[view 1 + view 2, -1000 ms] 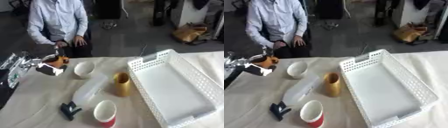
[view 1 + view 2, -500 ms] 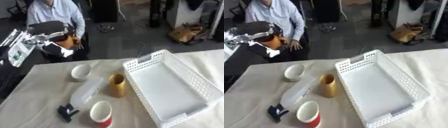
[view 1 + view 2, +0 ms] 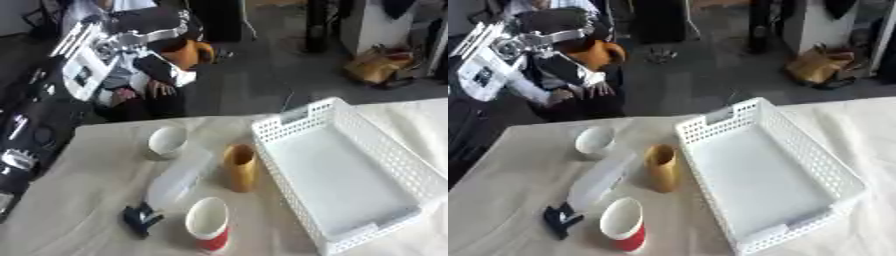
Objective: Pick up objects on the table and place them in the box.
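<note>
Since a second ago my left robot hand point(image 3: 162, 42) has risen from low beside the counter's left edge to the upper left of the frame, taking the orange object point(image 3: 186, 51) with it.

In the left eye view, my fingers are curled round that object, which shows just below and right of the hand's black and silver shell, well above the counter point(image 3: 79, 200) and well apart from the white box point(image 3: 350, 180). The object looks rounded and smooth; I cannot make out more of it. The box fills the right half of the frame: an oblong plastic basket with perforated walls and a plain floor. To its left stands a tan cylinder point(image 3: 240, 167), matte and upright, just beside the box wall. Up and left of it sits a small white bowl point(image 3: 167, 140). A clear plastic bottle point(image 3: 176, 181) lies on its side between bowl and cup. A red paper cup point(image 3: 210, 231) with a white inside stands at the lower middle, and the bottle's dark spray head point(image 3: 140, 218) lies just left of it. The counter is covered with a cream cloth.

In the right eye view, the same robot hand is at the upper left, clenched on the orange object. My right robot hand shows in neither view.
</note>
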`<action>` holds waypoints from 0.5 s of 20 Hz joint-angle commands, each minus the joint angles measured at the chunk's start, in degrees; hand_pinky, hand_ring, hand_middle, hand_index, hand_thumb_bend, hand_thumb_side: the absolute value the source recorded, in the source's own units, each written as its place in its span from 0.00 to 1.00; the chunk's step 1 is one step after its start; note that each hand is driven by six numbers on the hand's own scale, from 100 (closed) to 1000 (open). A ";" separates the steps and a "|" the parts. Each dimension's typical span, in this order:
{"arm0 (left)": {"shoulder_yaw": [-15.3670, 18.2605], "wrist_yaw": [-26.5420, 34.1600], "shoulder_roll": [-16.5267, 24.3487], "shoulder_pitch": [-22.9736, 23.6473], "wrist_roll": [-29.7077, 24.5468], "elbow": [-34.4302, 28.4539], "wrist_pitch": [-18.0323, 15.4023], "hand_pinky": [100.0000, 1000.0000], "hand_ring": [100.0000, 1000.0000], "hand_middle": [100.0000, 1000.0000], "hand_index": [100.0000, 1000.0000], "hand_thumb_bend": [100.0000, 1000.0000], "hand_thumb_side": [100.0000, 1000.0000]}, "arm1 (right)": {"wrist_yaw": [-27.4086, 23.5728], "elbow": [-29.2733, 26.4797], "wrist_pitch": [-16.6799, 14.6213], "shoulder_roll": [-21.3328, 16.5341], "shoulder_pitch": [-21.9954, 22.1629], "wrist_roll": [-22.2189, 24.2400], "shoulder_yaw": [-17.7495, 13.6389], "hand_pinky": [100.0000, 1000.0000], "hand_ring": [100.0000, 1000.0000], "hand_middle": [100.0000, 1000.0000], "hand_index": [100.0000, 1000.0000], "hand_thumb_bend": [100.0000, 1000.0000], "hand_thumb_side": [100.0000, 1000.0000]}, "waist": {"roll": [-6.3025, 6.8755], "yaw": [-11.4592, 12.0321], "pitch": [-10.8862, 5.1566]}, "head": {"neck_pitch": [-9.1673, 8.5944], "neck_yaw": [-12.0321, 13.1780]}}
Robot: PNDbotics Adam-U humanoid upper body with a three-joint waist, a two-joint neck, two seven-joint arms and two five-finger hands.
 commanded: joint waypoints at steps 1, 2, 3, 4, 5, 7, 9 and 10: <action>0.16 0.26 -1.30 -2.61 -0.35 0.40 1.20 0.00 0.00 0.00 0.30 0.00 0.26 | -0.53 -1.20 -1.45 0.16 -0.87 -1.00 0.67 0.64 0.73 0.65 0.54 0.00 0.94 | -0.40 -0.25 -1.25 | 0.47 0.73; 0.12 0.17 -1.57 -2.80 -0.34 0.56 1.37 0.00 0.00 0.00 0.30 0.00 0.26 | -0.57 -1.20 -1.49 0.20 -0.89 -1.00 0.70 0.64 0.73 0.65 0.54 0.00 0.94 | -0.40 -0.32 -1.25 | 0.46 0.76; 0.07 0.24 -2.51 -3.32 -0.31 0.79 1.39 0.00 0.00 0.00 0.30 0.00 0.27 | -0.65 -1.20 -1.58 0.33 -1.05 -1.00 0.83 0.64 0.73 0.65 0.54 0.00 0.93 | -0.30 -0.95 -1.19 | 0.28 1.04; 0.05 0.26 -3.31 -3.80 -0.30 1.21 1.39 0.00 0.00 0.00 0.30 0.00 0.27 | -0.72 -1.20 -1.68 0.44 -1.19 -1.00 0.95 0.64 0.73 0.65 0.54 0.00 0.93 | -0.23 -1.37 -1.14 | 0.16 1.21; 0.12 0.35 -4.35 -4.45 -0.24 1.75 1.41 0.00 0.00 0.00 0.30 0.00 0.28 | -0.84 -1.20 -1.82 0.61 -1.37 -1.00 1.15 0.64 0.73 0.65 0.54 0.00 0.93 | -0.09 -2.02 -1.04 | -0.05 1.39; 0.32 0.35 -5.96 -5.53 -0.14 2.88 1.36 0.00 0.00 0.00 0.30 0.00 0.28 | -1.05 -1.20 -2.07 0.88 -1.68 -1.00 1.49 0.64 0.73 0.65 0.54 0.00 0.93 | 0.11 -2.97 -0.84 | -0.50 1.75; 0.53 -0.07 -7.38 -6.55 -0.02 4.08 1.21 0.00 0.00 0.00 0.30 0.00 0.28 | -1.29 -1.20 -2.33 1.11 -1.97 -1.00 1.83 0.64 0.73 0.65 0.54 0.00 0.93 | 0.27 -3.80 -0.61 | -0.94 2.10; 0.63 -0.34 -7.87 -6.88 0.07 4.59 1.07 0.00 0.00 0.00 0.30 0.00 0.28 | -1.39 -1.20 -2.41 1.17 -2.05 -1.00 1.93 0.64 0.73 0.65 0.54 0.00 0.93 | 0.32 -4.06 -0.53 | -1.05 2.23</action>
